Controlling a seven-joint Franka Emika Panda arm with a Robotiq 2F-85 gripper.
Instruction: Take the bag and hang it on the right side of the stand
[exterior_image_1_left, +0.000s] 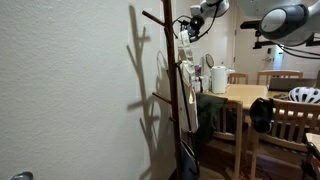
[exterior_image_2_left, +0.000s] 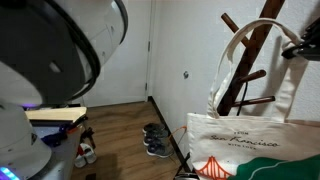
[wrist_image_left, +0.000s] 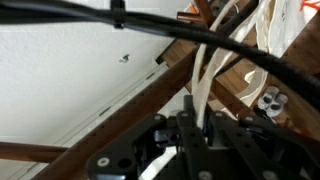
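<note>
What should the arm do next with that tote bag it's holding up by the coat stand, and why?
Probably carry the handles over a peg and lower slightly, so the loop catches before letting go. The gripper is shut on the bag by its thin handles, high beside the stand, and no view clearly shows the loop seated on a peg.

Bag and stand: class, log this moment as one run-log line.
bag: raised beside stand | gripper: shut on its handles | handles: by pegs, hooked unclear | release: not yet
</note>
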